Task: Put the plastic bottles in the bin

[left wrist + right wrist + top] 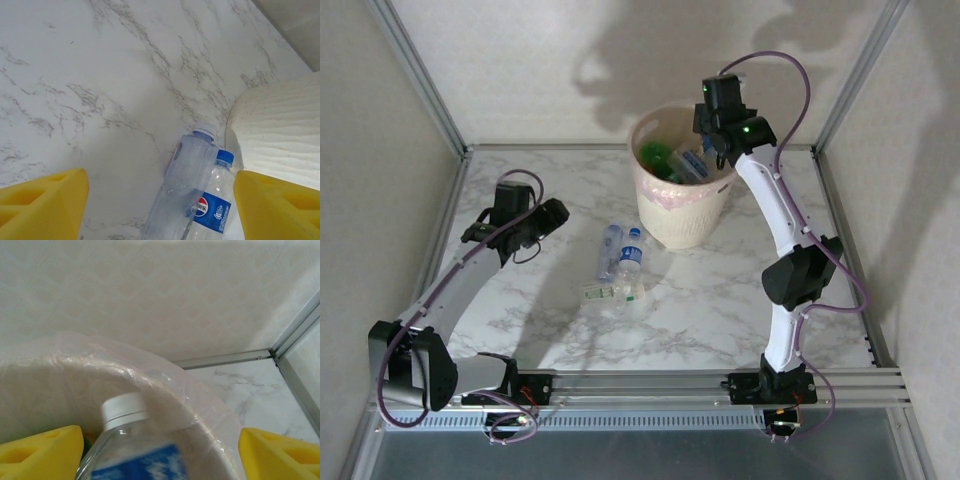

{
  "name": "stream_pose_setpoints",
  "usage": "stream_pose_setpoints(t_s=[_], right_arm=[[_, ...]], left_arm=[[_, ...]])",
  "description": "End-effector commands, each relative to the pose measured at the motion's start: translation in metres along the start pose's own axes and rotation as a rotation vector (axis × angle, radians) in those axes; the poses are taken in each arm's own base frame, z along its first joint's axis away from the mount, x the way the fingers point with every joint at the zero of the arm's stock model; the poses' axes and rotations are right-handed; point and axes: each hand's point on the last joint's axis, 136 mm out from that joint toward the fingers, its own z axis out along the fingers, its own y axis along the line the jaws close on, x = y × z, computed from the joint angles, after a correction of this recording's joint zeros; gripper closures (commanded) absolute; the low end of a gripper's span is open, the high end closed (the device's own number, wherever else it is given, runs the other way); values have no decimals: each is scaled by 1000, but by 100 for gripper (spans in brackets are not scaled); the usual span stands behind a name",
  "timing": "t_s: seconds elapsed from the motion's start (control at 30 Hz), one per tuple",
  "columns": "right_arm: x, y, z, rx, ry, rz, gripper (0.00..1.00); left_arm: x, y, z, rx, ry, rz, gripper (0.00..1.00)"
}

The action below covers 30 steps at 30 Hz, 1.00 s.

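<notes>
The cream bin (682, 215) with its pinkish liner stands at the back centre and holds green bottles (655, 155) and a clear blue-labelled one (695, 160). My right gripper (718, 150) hovers over the bin's rim, open. In the right wrist view a clear bottle (135, 440) with a white cap and blurred blue label sits between the wide-apart fingers (45, 452), above the liner (165, 370). Three bottles lie on the table: two side by side (610, 250) (632, 255) and one nearer (615, 293). My left gripper (558, 215) is open, left of them, facing a crushed clear bottle (187, 175) and a blue-capped bottle (215, 200).
The marble table (740, 300) is framed by aluminium rails (440, 110) and beige walls. The bin's ribbed wall (280, 130) stands just right of the two bottles. A corner rail (290, 335) runs behind the bin.
</notes>
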Motion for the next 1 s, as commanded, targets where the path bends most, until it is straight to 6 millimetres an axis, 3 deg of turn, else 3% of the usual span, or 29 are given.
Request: stream_pose_setpoints(t_s=[0.0,0.17,0.27,0.43,0.57,0.7,0.9,0.97], right_arm=[[-9,-13,-13,32,-22,25,17],[-27,-16,-40,-2,-60,66,18],[-41,-10,-69,-67,-102,84,19],[-43,28,-135,-267,-156,57,21],[-14,56,-182,-392,-158,26,21],[34,78,-219,-519,-105,31,23],[107,90,-239,-598,14,26,25],[121,88,-239,-587,39,37,25]], left_arm=[[7,3,-8,5,11,24,22],[8,-1,-11,22,11,31,22],[11,-5,-12,33,14,48,21],[26,-21,-3,54,37,103,20],[43,-35,17,63,76,144,18],[61,-46,41,50,109,200,16],[78,-50,73,5,144,255,17],[83,-47,82,-17,165,274,18]])
